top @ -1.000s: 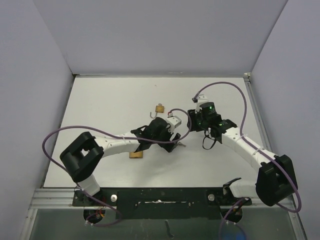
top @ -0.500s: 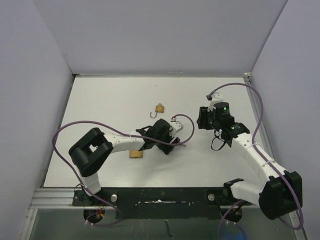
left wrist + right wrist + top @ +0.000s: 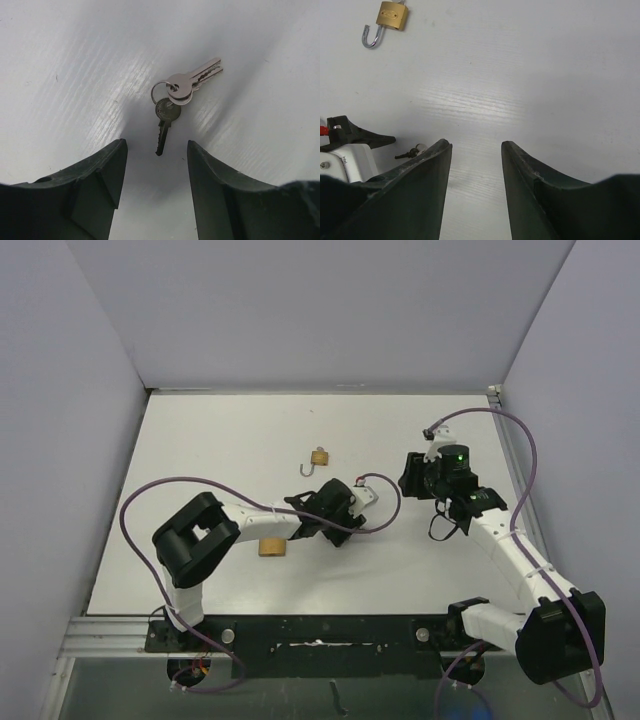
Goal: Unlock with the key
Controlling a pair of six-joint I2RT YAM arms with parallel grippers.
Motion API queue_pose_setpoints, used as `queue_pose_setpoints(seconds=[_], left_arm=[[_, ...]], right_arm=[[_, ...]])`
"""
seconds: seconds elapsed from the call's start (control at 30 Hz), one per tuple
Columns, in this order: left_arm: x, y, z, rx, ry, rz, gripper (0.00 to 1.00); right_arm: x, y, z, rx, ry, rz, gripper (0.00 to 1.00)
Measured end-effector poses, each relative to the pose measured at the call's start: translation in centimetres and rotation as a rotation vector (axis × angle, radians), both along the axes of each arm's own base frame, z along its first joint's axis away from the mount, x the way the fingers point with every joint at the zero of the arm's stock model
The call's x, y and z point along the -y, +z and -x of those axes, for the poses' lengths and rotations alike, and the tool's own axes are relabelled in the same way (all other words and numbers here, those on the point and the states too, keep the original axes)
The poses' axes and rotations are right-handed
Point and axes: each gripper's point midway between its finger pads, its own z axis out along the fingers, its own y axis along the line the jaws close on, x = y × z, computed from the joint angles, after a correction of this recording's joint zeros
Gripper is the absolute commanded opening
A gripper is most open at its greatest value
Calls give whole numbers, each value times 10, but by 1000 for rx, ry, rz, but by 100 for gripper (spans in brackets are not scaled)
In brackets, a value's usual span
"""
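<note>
**Both tools open over the desk, keys ahead of the left one**

The white desk [image 3: 200,440] carried everything, with grey walls on three sides.

The left arm [image 3: 250,520] rose from its base at the near left and folded at a raised elbow. Its forearm reached right across the desk toward the middle, wrist low. The right arm [image 3: 510,550] ran from the near right corner up and leftward, its wrist well apart from the left one. A purple cable looped over each arm.

The left tool [image 3: 156,150] pointed down at the desk with its jaws partly apart and nothing between them. The right tool [image 3: 476,150] also stood partly open and empty above bare desk, facing left.

A small tan block [image 3: 271,547] lay beside the left forearm, on its near side.

The brass padlock [image 3: 319,457] lay flat toward the far middle, apart from both tools. Its shackle stuck out to one side like a hook.

The keys [image 3: 175,95] lay on the desk on a ring just ahead of the left tool. One dark key pointed back toward the gap between the jaws, its tip close to them but not gripped. The others fanned away to the right.
</note>
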Motion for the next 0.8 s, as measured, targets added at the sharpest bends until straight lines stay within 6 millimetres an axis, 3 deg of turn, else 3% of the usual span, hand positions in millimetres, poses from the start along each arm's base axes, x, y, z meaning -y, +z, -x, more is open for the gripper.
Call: queue_pose_setpoints(seconds=[0.17,0.8], left_arm=[[-1,0,-1,2,2,-11,36],[1,-1,-1,-2,0,-28,16]], right_arm=[[-2,0,1,-2,10,-11,46],[-2,1,0,-4,16,-26,46]])
